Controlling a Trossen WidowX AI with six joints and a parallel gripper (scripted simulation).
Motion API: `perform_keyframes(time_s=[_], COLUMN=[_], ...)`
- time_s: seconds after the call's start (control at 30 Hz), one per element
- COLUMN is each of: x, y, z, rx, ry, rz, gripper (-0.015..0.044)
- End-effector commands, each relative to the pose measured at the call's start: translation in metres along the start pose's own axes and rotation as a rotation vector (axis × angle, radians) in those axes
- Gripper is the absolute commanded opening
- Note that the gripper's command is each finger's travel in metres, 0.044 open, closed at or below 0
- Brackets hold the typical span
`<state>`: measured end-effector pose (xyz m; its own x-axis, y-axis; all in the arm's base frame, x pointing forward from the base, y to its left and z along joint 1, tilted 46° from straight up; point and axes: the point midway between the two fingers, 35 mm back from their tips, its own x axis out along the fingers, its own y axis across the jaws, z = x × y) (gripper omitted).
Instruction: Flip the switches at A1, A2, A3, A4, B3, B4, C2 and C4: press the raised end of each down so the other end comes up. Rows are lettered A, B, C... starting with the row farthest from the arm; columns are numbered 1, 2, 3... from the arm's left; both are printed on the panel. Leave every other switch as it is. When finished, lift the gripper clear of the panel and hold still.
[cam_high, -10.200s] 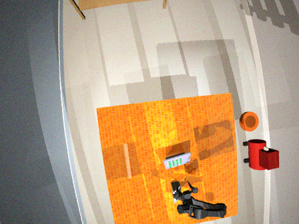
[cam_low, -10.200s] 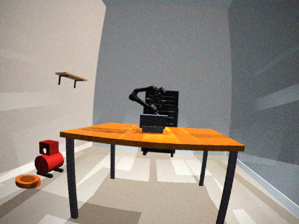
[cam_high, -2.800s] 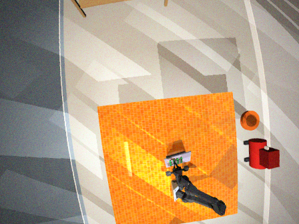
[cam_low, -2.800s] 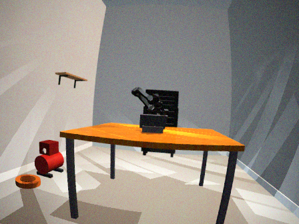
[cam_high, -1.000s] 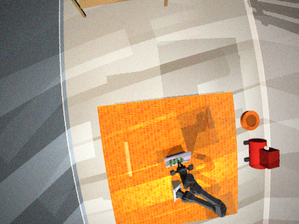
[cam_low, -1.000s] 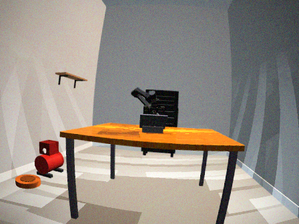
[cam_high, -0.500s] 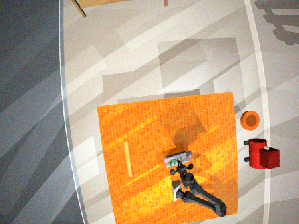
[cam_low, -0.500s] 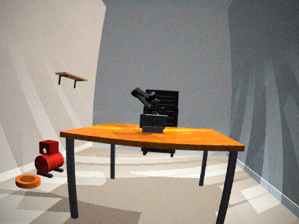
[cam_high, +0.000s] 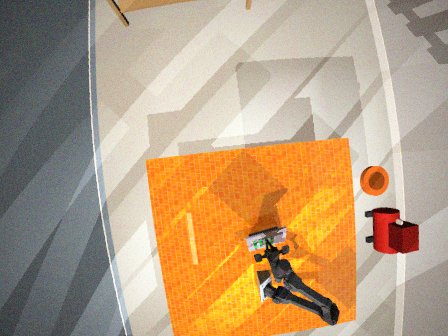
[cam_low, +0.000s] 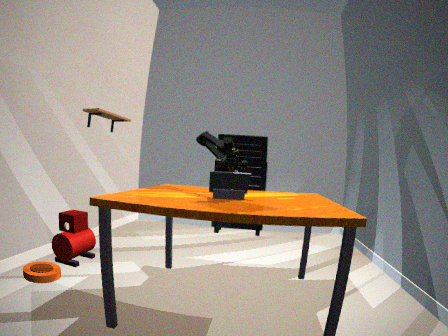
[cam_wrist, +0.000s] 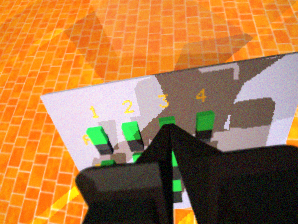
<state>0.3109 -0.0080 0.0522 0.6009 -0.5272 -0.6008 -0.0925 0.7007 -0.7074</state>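
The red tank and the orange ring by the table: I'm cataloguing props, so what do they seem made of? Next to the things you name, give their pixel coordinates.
Red tank (cam_high: 384, 225) (cam_low: 75, 244): probably painted metal, smooth, evenly coloured. Orange ring (cam_high: 365, 181) (cam_low: 30, 273): perhaps plastic or rubber; its plain, matte surface leaves that open.

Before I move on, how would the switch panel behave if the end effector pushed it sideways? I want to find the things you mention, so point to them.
The panel (cam_high: 257, 242) (cam_low: 230, 182) (cam_wrist: 65, 107) is probably stiff, since its face looks flat and straight-edged. It might tip rather than slide, as it stands raised on a narrower base (cam_low: 229, 194).
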Motion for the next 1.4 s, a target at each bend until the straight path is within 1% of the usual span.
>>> perform_keyframes(time_s=[0.0,1.13,1.2,1.3,1.37], x=[0.001,0.005,-0.004,-0.041,-0.058], y=[0.000,0.000,0.001,0.002,0.001], z=[0.000,0.001,0.001,0.000,-0.002], rx=[-0.002,-0.002,0.000,-0.001,-0.003], ry=[-0.002,-0.003,-0.002,-0.016,-0.025], rz=[0.003,0.003,0.002,0.007,0.006], gripper=[0.0000,0.0000,0.0000,0.0000,0.0000])
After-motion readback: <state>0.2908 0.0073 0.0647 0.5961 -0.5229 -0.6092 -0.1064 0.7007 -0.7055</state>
